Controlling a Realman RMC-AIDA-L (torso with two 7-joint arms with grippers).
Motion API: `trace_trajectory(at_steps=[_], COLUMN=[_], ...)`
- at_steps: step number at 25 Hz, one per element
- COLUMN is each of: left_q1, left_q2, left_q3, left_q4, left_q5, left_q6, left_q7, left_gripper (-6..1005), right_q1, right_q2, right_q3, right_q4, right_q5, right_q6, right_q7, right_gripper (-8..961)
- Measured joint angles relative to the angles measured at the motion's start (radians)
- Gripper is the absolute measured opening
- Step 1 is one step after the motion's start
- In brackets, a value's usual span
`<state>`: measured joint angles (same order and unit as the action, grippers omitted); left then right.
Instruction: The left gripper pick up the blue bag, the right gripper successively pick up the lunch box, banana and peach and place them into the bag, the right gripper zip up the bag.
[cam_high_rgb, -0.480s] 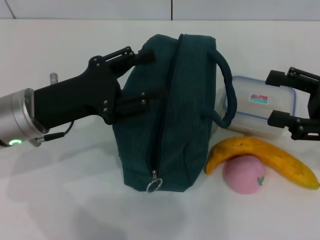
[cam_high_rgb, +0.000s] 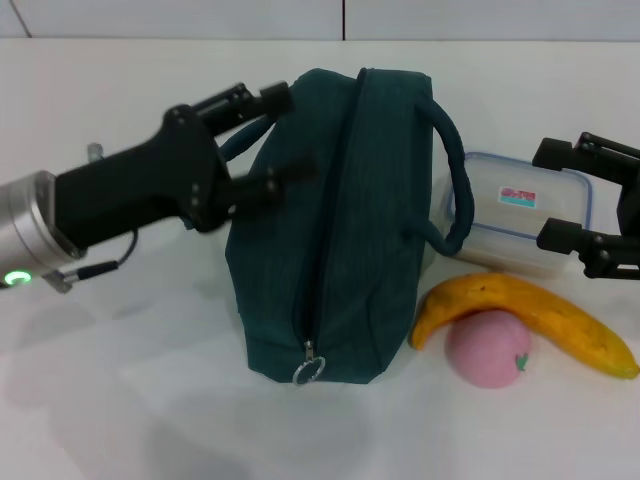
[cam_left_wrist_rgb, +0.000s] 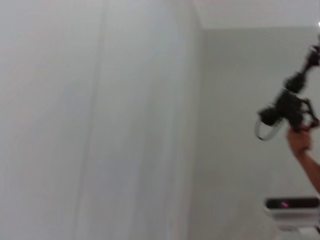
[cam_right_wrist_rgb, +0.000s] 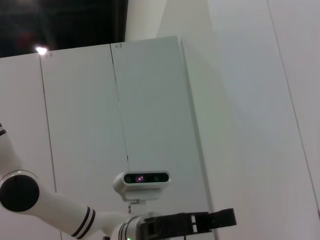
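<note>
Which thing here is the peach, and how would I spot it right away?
Start at the big blue bag in the middle, then look to its right-hand side, nearest the viewer. The peach sits there, tucked under the banana: the only round, pink thing.

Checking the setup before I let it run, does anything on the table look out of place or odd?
Mostly tidy. The one oddity: the banana rests on top of the peach rather than flat on the table. The blue bag stands upright, zipped shut.

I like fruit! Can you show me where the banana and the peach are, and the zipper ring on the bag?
banana (cam_high_rgb: 540, 308), head view, middle of its curve.
peach (cam_high_rgb: 485, 350), head view, its pink front.
zipper ring (cam_high_rgb: 308, 371), head view, the metal loop.
</note>
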<state>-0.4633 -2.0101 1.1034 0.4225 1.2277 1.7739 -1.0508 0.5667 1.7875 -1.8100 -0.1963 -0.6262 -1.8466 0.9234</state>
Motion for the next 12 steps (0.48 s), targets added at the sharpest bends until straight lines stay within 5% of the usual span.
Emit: trace_trajectory(at_steps=[4, 8, 12], left_q1=[0.005, 0.016, 0.024], left_q2=[0.001, 0.017, 0.0], left_q3=[-0.076, -0.099, -0.101], left_q4=[0.029, 0.184, 0.301], left_q5=[0.012, 0.093, 0.218], left_q6=[-0.04, -0.132, -0.233], left_q7=[-0.148, -0.412, -0.568], left_gripper=[774, 766, 762], right_q1=[-0.001, -0.001, -0.002], right_q2=[0.0, 0.001, 0.001], right_q3=[0.007, 0.017, 0.018], right_q4=[0.0, 0.0, 0.0], right_q5=[0.0, -0.003, -0.004], right_q6=[0.001, 0.001, 0.006], right_q7=[0.0, 0.002, 0.003], right_gripper=[841, 840, 840])
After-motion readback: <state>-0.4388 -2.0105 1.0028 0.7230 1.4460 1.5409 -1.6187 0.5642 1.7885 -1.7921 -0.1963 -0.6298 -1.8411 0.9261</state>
